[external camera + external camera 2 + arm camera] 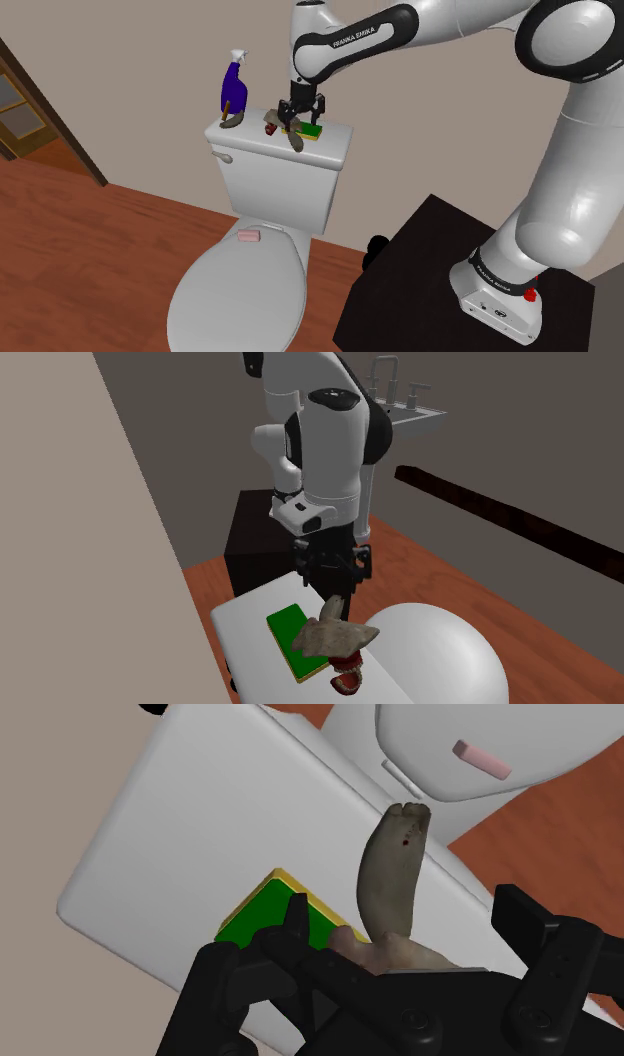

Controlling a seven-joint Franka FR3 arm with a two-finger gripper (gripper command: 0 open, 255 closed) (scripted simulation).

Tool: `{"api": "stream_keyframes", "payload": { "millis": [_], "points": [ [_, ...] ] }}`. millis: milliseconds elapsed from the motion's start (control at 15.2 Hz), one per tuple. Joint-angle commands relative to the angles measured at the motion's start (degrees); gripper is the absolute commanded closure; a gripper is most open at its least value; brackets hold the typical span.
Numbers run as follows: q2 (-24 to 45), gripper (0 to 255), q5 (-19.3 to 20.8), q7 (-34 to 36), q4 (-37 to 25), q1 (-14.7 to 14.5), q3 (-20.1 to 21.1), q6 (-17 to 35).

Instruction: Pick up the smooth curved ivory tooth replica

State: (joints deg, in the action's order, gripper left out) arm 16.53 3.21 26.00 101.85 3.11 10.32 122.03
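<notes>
The tooth replica [393, 869] is a curved grey-brown piece with a blunt tip. Its thick root end sits between the black fingers of my gripper [405, 919], which is open around it. From the shoulder camera the tooth [296, 140] lies under the gripper [300, 120], on the white toilet tank lid [335, 152]. In the second exterior view the tooth [335, 637] points away from the gripper [335, 590], over the tank lid [240, 627] and beside a green sponge [296, 637].
On the tank lid stand a blue spray bottle [232, 88], a small brown item [232, 121], a dark red object [271, 122] and the green sponge [314, 131]. A pink bar [247, 236] lies on the closed toilet lid [235, 295]. Behind the tank is a wall.
</notes>
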Motion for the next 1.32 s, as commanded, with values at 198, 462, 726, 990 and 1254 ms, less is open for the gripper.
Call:
{"api": "stream_keyframes", "payload": {
  "millis": [198, 462, 726, 990, 1254],
  "points": [
    [6.24, 0, 1.12, 1.98, -4.95, -0.57, -0.72, 1.38],
    [7.5, 0, 1.41, 2.17, -3.63, -0.64, -0.86, 3.94],
    [8.05, 255, 1.53, 2.2, -3.23, -0.65, -0.93, 4.88],
    [8.09, 255, 1.53, 2.19, -3.31, -0.65, -0.93, 4.84],
    [8.11, 255, 1.54, 2.19, -3.34, -0.65, -0.93, 4.84]
  ]
}}
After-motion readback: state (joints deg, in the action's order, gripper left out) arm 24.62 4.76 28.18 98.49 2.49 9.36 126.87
